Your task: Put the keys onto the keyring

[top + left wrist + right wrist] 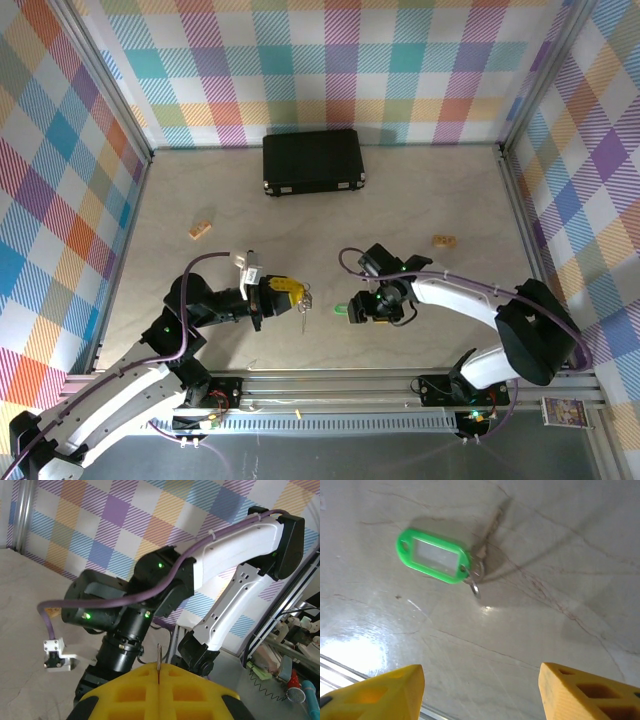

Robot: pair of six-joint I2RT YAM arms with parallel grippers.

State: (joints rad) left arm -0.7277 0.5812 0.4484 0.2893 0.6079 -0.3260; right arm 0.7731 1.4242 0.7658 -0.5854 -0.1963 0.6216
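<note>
Right pincer (481, 680): two yellow fingers spread, gripping nothing. One green key tag (434, 556) lies on the table (560, 580) just beyond its tips. Left pincer (158, 674): fingers pressed together, pinching one silver key ring (304, 297), well away from the tag, not touching.

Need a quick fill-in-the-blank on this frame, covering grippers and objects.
1. The key tag lying on the table below the right gripper is ____.
2. The right gripper's jaws stand ____, holding nothing.
3. The left gripper is ____ on the keyring, a thin wire.
4. The case by the far wall is ____.
Missing words: green; open; shut; black.
</note>
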